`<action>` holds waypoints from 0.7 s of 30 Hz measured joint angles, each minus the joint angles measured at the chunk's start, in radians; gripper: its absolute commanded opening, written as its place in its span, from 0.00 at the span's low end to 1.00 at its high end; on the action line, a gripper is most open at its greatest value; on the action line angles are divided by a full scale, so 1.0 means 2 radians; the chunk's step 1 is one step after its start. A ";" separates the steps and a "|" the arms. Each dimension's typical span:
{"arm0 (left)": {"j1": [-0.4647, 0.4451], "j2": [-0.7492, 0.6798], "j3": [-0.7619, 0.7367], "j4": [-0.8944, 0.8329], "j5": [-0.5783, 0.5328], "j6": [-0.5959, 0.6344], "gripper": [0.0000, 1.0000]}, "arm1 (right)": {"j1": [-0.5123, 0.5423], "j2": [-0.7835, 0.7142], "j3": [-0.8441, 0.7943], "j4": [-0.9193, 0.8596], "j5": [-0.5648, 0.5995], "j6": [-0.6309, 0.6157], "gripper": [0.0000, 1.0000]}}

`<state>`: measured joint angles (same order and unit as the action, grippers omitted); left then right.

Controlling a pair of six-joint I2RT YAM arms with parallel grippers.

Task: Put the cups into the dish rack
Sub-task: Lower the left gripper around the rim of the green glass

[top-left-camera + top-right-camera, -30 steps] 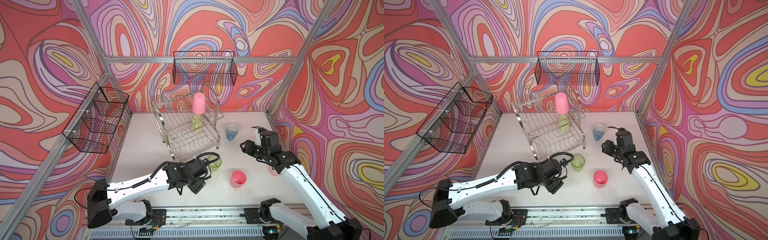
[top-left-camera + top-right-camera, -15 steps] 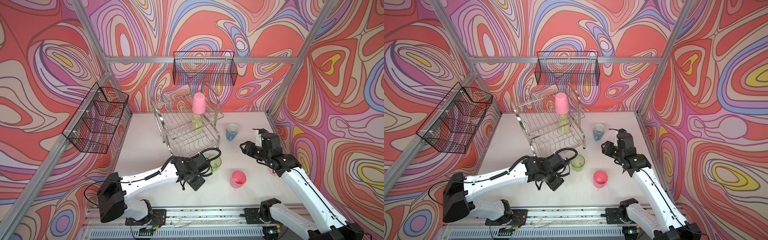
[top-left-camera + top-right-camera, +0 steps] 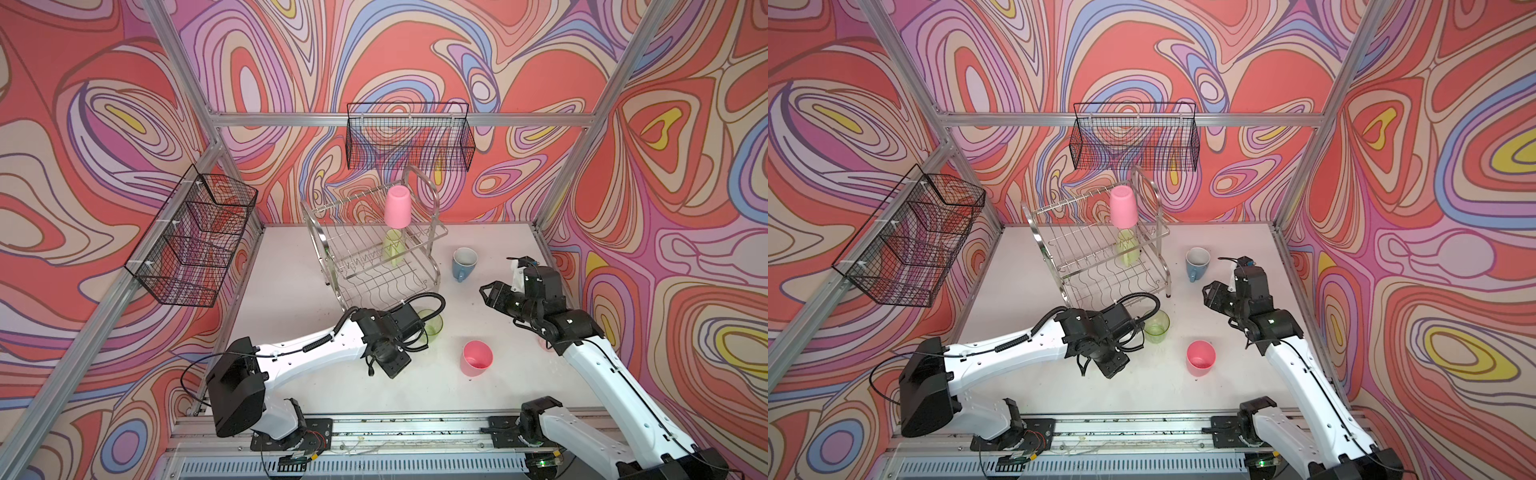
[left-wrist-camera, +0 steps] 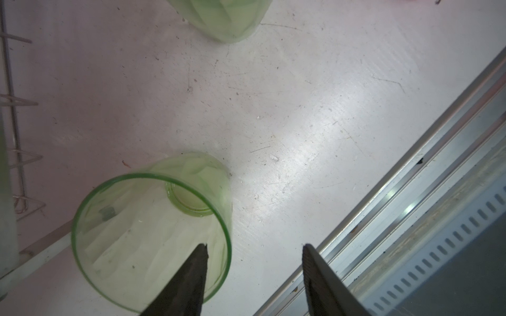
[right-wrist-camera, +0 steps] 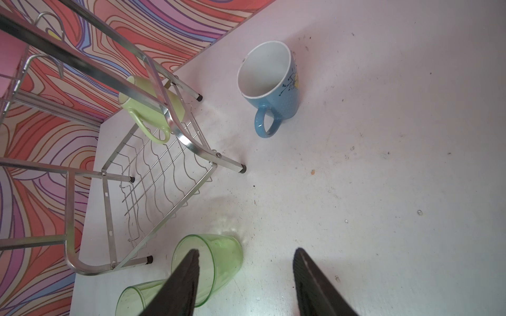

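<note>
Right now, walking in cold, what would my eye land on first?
The swirling red, pink and blue walls all round hit you first. Next, the shiny dish rack mid-table, toward the back, a pink cup upside down on its top shelf. In front of it, the left gripper hovers open at the rim of a clear green cup.

Swirling wall print (image 3: 415,54) of coral red, lilac, cream, blue and yellow bands, dark-outlined. Scuffed pinkish-white tabletop (image 3: 291,299). At 12 o'clock, shiny silver wire dish rack (image 3: 357,249) with opaque pink plastic tumbler (image 3: 397,206) and pale-green handled mug (image 3: 393,248). At 2 o'clock, blue ceramic mug (image 3: 464,264), white-lined, with a small yellow and dark print. Near the middle, clear green plastic cup (image 3: 432,326); at 4 o'clock, second opaque pink tumbler (image 3: 476,357). Black wire-mesh baskets (image 3: 409,137) above. Black ribbed fingers (image 5: 180,287); white arms (image 3: 307,353) with black joints.
</note>
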<state>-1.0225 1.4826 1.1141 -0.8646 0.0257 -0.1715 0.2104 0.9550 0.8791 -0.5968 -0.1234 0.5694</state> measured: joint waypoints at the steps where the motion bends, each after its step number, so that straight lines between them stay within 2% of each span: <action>1: 0.002 0.001 0.000 0.000 0.000 0.002 0.53 | 0.000 0.000 -0.001 0.001 0.000 0.000 0.57; 16: 0.010 0.025 0.000 -0.001 0.000 0.007 0.36 | 0.000 -0.002 -0.014 0.011 0.000 0.000 0.57; 21: 0.012 0.025 0.000 -0.001 -0.006 0.007 0.34 | 0.000 -0.002 -0.014 0.013 0.000 0.000 0.57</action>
<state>-0.9993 1.5333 1.1137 -0.8661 0.0135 -0.1570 0.2104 0.9508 0.8501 -0.5705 -0.1242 0.5697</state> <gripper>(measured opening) 0.353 0.569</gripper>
